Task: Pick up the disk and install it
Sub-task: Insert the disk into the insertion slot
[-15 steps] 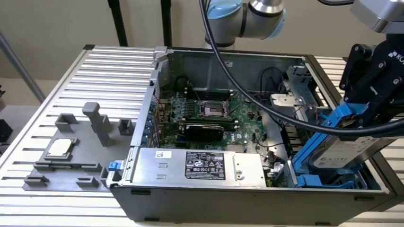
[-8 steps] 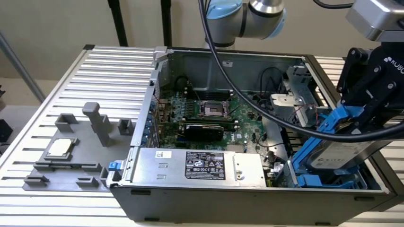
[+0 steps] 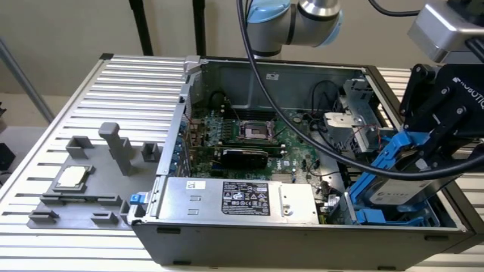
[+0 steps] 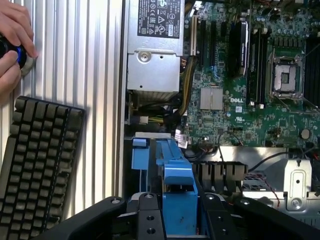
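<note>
The disk [image 3: 399,190] is a silver-grey drive in a blue carrier frame. It hangs tilted over the blue drive bay [image 3: 376,216] in the corner of the open computer case [image 3: 302,241], at the exterior view's right. My black gripper [image 3: 432,152] is shut on the disk's upper end. In the wrist view the blue carrier of the disk [image 4: 175,172] sticks out between the black fingers [image 4: 150,217] of the gripper [image 4: 179,220], above the bay.
Inside the case lie the green motherboard [image 3: 250,139] and a silver power supply with a black label [image 3: 242,198]. A grey fixture plate with a small square chip [image 3: 72,177] sits on the slatted table. A keyboard [image 4: 40,165] and a person's hand [image 4: 15,40] are beside the case.
</note>
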Robot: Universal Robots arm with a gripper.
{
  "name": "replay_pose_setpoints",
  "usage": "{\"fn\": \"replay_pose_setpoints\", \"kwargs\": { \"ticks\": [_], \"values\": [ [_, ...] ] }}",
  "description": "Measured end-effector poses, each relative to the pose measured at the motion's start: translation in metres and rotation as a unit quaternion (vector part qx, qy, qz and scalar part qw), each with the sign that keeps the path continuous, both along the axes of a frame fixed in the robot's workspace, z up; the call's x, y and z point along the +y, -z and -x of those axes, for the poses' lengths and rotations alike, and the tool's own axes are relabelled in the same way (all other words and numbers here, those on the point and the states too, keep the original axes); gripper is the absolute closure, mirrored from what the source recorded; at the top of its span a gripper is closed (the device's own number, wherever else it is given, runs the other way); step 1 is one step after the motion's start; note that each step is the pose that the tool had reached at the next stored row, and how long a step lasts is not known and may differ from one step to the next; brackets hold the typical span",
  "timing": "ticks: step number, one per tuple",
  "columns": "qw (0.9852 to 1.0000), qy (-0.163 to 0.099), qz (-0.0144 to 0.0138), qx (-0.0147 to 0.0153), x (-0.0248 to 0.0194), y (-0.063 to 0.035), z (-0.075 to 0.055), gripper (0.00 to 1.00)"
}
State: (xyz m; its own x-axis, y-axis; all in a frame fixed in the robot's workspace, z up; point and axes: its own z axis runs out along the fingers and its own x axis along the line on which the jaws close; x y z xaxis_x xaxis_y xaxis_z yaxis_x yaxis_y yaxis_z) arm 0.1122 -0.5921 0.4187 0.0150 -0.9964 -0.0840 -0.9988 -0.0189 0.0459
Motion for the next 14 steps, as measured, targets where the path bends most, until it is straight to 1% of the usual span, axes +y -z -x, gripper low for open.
{"fn": "replay_pose_setpoints", "kwargs": {
  "ticks": [5,7,9,14],
  "values": [
    [1.0,-0.005,-0.0072,0.0,-0.0014,0.0051,0.0,0.67],
    [0.9999,-0.007,-0.0094,0.0,-0.002,0.0067,0.0002,0.67],
    [0.9999,-0.008,-0.0104,0.0,-0.0024,0.0078,0.0005,0.67],
    [0.9999,-0.009,-0.0105,0.0,-0.0031,0.0089,0.0009,0.67]
  ]
}}
